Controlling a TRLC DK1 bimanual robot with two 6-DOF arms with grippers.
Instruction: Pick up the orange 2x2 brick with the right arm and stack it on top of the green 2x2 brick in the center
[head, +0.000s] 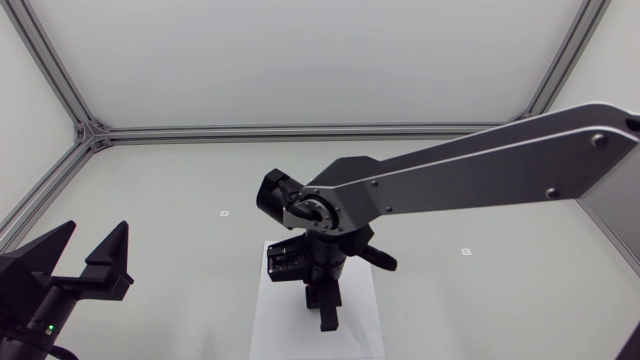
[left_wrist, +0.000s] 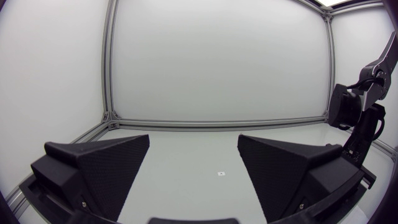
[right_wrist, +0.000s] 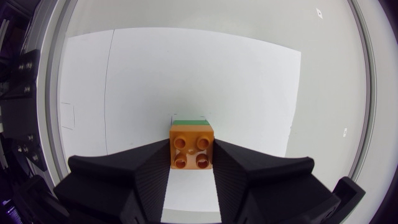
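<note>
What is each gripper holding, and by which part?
The right gripper holds the orange brick by two opposite sides, studs facing the camera. The left gripper is open and empty.

right tool (head: 323, 303) hangs low over the white sheet (head: 275, 325).

Pale grey table (head: 150, 200), white sheet (head: 365, 322) at its middle, white panel walls (head: 300, 60), aluminium frame rails (head: 300, 131)

My orange brick (right_wrist: 192, 147) is smooth, glossy plastic; my right gripper (right_wrist: 191, 150) is matt black, finely textured; the sheet (right_wrist: 186, 68) beneath looks like matt white paper.
</note>
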